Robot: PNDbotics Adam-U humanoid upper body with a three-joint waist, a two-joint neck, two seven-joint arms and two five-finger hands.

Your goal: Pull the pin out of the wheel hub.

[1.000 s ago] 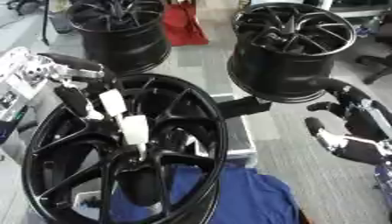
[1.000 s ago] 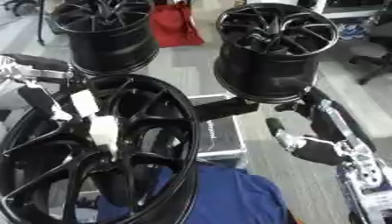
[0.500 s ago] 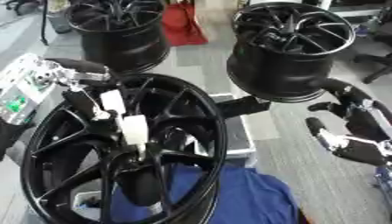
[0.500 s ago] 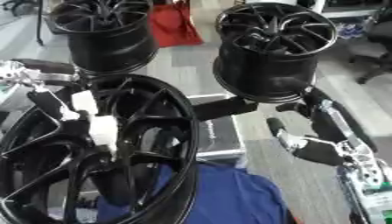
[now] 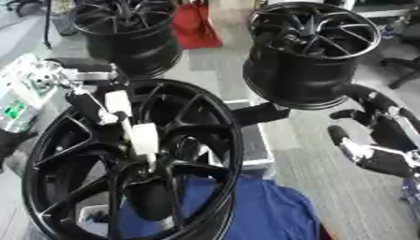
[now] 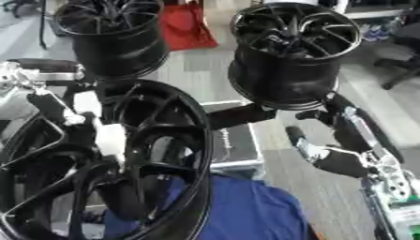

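Note:
A large black wheel hub (image 5: 98,187) with several spokes stands tilted in front of me at the lower left. My left hand (image 5: 123,117) comes in from the upper left and lies over the spokes, with two white blocks near the hub's centre (image 5: 152,161). I cannot make out the pin there, nor whether the hand holds anything. My right hand (image 5: 373,145) hangs at the right, open and holding nothing, apart from the hub.
Two more black wheels stand behind, one at the back left (image 5: 127,33) and one at the back right (image 5: 308,51). A blue cloth (image 5: 254,211) lies under the front hub. A red bag (image 5: 193,26) is at the back. A grey box (image 5: 254,145) sits behind the hub.
My left arm has shifted slightly to the right over the hub. The right hand has stayed in place.

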